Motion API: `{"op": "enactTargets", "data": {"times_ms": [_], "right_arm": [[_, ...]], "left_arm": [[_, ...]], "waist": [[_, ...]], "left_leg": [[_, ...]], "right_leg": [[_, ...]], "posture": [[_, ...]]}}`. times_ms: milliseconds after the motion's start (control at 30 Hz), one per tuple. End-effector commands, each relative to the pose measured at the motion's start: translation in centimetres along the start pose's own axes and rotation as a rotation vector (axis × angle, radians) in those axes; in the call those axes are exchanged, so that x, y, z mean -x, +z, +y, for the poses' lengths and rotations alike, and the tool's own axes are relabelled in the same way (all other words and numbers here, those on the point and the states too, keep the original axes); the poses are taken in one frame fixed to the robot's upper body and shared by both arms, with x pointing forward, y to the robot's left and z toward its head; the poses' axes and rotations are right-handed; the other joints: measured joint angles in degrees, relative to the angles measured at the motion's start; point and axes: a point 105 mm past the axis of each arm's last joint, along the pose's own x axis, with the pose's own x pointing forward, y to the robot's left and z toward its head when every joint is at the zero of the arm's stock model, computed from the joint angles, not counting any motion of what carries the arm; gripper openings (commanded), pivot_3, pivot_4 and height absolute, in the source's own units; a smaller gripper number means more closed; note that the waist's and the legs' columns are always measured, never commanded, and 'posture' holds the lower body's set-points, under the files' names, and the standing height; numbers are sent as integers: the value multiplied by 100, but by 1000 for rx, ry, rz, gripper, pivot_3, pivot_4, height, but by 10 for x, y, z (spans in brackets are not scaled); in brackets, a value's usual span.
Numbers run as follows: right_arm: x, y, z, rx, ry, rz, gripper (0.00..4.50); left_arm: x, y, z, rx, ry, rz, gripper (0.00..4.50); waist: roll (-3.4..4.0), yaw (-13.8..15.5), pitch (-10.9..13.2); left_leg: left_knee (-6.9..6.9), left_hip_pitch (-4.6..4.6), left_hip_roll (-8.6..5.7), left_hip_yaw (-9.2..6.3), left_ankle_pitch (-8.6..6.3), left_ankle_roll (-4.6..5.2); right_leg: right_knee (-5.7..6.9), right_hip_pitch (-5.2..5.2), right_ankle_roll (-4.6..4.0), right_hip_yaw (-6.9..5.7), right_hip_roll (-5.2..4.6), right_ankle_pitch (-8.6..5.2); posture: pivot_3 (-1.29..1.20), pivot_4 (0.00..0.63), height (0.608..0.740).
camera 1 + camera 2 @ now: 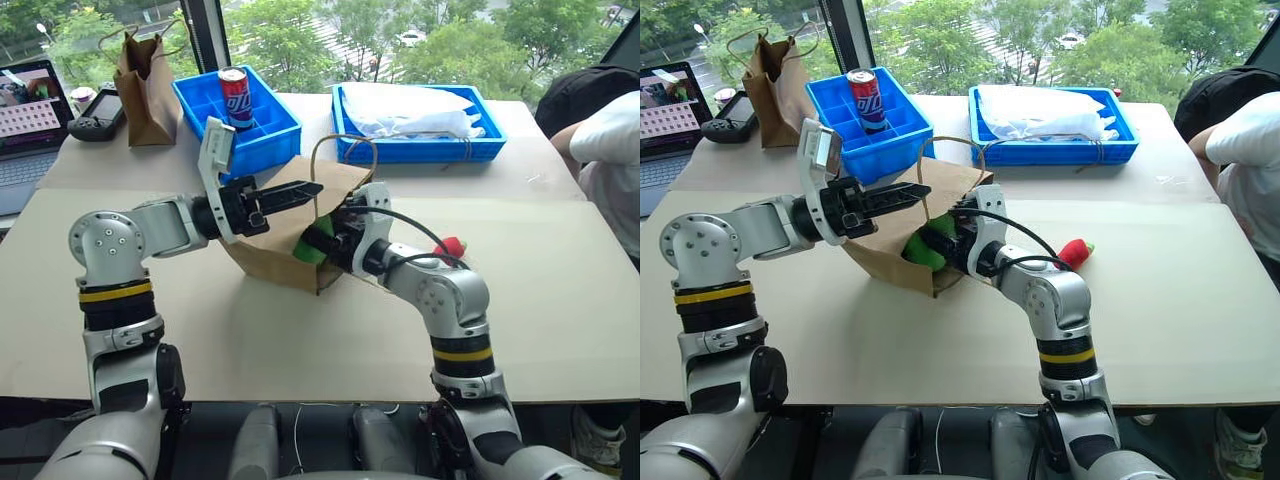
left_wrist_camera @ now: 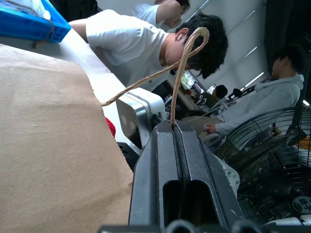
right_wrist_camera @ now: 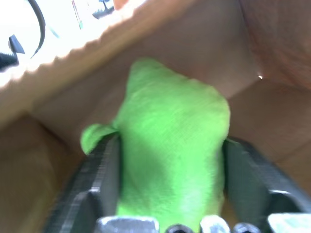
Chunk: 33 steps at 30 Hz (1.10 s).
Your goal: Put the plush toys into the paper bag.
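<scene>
1. My right gripper (image 3: 165,204) sits inside the mouth of the wide brown kraft paper bag (image 1: 275,250), its jaws spread to either side of the bright green rounded plush lump (image 3: 170,145), which lies between them on the bag's inner wall.
2. My left gripper (image 1: 300,192) is pressed together on the bag's twisted paper handle (image 2: 182,68), holding the mouth open toward my right arm.
3. The red chili-pepper plush (image 1: 1076,252) lies on the table (image 1: 560,300) just behind my right arm, the nearer one, outside the bag.
4. I judge one toy is in and the chili is next.
</scene>
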Motion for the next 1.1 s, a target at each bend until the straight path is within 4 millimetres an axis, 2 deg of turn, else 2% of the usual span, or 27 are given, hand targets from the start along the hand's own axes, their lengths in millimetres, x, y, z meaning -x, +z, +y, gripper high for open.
{"op": "enactTargets", "data": {"times_ms": [33, 233, 333, 433, 533, 567, 633, 667, 700, 800, 867, 1033, 1100], "right_arm": [[20, 2, 4, 33, -10, -27, 4451], [61, 20, -13, 92, -93, -96, 4451], [93, 29, -44, 179, -220, -69, 4451], [119, 38, -88, 182, -416, -71, 4451], [133, 23, -132, 195, -597, -1, 4451], [134, 19, -139, 187, -623, 6, 4451], [130, 2, -149, 133, -635, 29, 3944], [128, -10, -150, 120, -632, 52, 3944], [125, -19, -150, 96, -623, 62, 3315], [121, -35, -148, 66, -613, 64, 2412], [122, -28, -146, 85, -610, 26, 1697], [127, 12, -125, 240, -475, -47, 38], [130, 33, -109, 266, -378, -70, 38]], "left_arm": [[0, 5, -9, -51, -33, -24, 0], [-1, 0, -7, -27, -38, -38, 0], [-2, -2, -7, -22, -38, -40, 0], [-2, -3, -7, -17, -40, -45, 0], [-3, -6, -7, -16, -43, -43, 0], [-4, -6, -7, -15, -43, -43, 0], [-4, -6, -8, -15, -46, -47, 0], [-4, -6, -8, -15, -46, -49, 0], [-4, -6, -9, -16, -44, -50, 0], [-4, -5, -8, -17, -40, -55, 0], [-3, -4, -8, -18, -38, -59, 0], [-5, -6, -8, -1, -34, -61, 0], [-6, -10, -10, 1, -42, -46, 0]], "waist": [[0, -3, 0], [0, -2, 0], [0, 11, 0], [0, 36, 0], [-1, 49, 0], [-1, 40, 0], [0, 28, 0], [1, 8, 1], [3, -11, 1], [3, -11, 1], [3, -8, 0], [4, -5, 1], [6, 2, 3]], "left_leg": [[0, 0, 0, 0, 0, 0], [-1, 0, 0, 0, 1, -2], [-1, 0, 0, 1, 2, -3], [-1, 0, -4, 2, 2, -2], [-1, 1, -3, 4, 2, -2], [-2, 1, -1, 4, 2, -2], [-5, 1, -1, 9, 3, -1], [-6, 2, -1, 9, 3, -1], [-7, 1, -1, 9, 3, -1], [-10, 2, 0, 7, 3, -1], [-9, 2, -2, 7, 4, -2], [-9, 3, -4, 7, 8, -4], [-9, 2, -7, 7, 8, -3]], "right_leg": [[0, 0, 0, 0, 0, 0], [-1, 0, 0, 0, 1, -1], [-8, 5, 0, 1, 0, -1], [-15, 8, 0, 2, -2, -1], [-17, 9, 0, 2, -1, -1], [-18, 9, -1, 2, 0, -1], [-17, 4, -1, 8, 1, -1], [-17, 5, -1, 8, 1, -1], [-17, 3, -1, 9, 1, -1], [-17, 5, -1, 9, 2, -1], [-17, 8, -1, 9, 0, -1], [-17, 10, -1, 9, -1, -1], [-18, 8, -1, 9, -4, -1]], "posture": [[0, 150, 698], [0, 150, 698], [0, 150, 698], [0, 150, 698], [0, 150, 698], [0, 150, 698], [0, 150, 698], [0, 150, 698], [0, 150, 698], [0, 150, 698], [0, 150, 698], [0, 150, 698], [0, 150, 698]]}}
